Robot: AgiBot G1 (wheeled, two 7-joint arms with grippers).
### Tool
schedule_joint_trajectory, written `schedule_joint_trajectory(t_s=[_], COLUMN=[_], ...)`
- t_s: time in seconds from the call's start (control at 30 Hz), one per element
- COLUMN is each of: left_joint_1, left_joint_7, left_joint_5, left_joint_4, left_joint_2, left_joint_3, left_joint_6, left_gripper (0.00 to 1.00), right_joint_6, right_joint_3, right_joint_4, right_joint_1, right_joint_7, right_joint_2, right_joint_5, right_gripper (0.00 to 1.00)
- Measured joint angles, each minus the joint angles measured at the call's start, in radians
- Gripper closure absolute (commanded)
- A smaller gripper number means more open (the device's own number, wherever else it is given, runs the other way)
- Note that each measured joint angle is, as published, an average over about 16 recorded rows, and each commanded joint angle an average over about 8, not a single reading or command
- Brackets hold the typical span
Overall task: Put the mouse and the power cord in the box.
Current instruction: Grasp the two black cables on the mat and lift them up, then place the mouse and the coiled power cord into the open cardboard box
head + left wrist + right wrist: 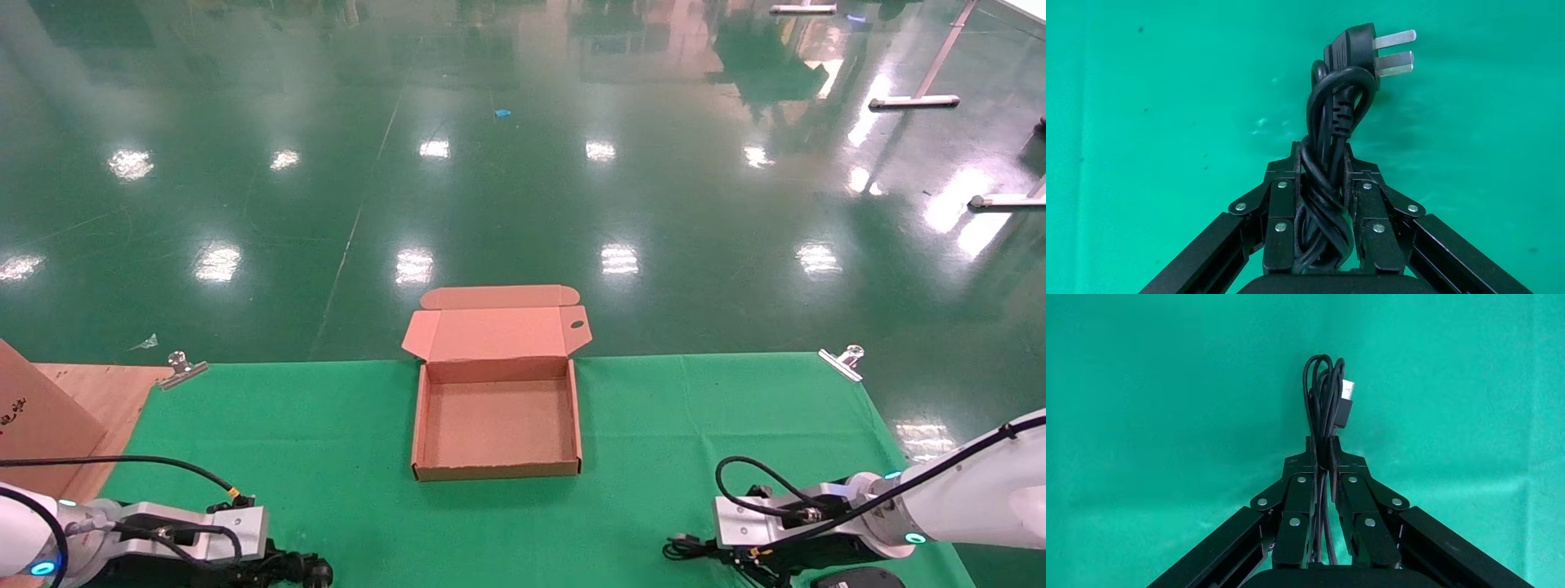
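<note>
Brown cardboard, the box (497, 425) sits open and bare mid-cloth, flap lid raised at its far side. At the near left edge the left gripper (1322, 160) is clamped on the bundled power cord (1333, 116), pronged plug sticking out beyond the fingertips. At the near right the right gripper (1322, 448) pinches the mouse's looped thin cable (1324, 392); the mouse (858, 578) is cut off by the lower frame edge.

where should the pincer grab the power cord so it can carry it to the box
Around the middle of the twisted bundle, which is where the left pincer is shut on the power cord now. The strands bunch into one narrow rope there, so the fingers close from either side across it. The chunky plug sticks out past the fingertips, free of the grip. The box lies open on the green cloth.
</note>
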Motion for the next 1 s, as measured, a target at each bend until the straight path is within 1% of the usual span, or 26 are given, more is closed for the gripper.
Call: schedule_joint_trajectory(t_s=[0.23, 0.4, 0.57, 0.77, 1.0], left_joint_1=[-0.065, -0.136, -0.219, -0.327, -0.426], left_joint_7=[0.013, 0.016, 0.007, -0.012, -0.024], left_joint_5=[-0.003, -0.009, -0.017, -0.029, -0.041], left_joint_4=[-0.017, -0.037, -0.058, -0.08, -0.09], left_joint_2=[-0.008, -0.001, 0.021, 0.063, 0.127], left_joint_3=[-0.002, -0.006, -0.011, -0.019, -0.027], left_joint_6=[0.116, 0.189, 0.241, 0.284, 0.297], left_gripper=[1.0, 1.0, 1.0, 1.0, 1.0], right_joint_6=[-0.108, -0.177, -0.227, -0.26, -0.256], right_joint_3=[0.022, 0.043, 0.063, 0.084, 0.098], right_joint_4=[0.015, 0.031, 0.047, 0.063, 0.07], right_joint_1=[0.066, 0.139, 0.22, 0.32, 0.409], right_joint_7=[-0.009, -0.01, -0.004, 0.009, 0.022], right_joint_2=[0.017, 0.027, 0.031, 0.018, -0.026], right_joint_5=[0.032, 0.062, 0.091, 0.121, 0.141], right_gripper=[1.0, 1.0, 1.0, 1.0, 1.0])
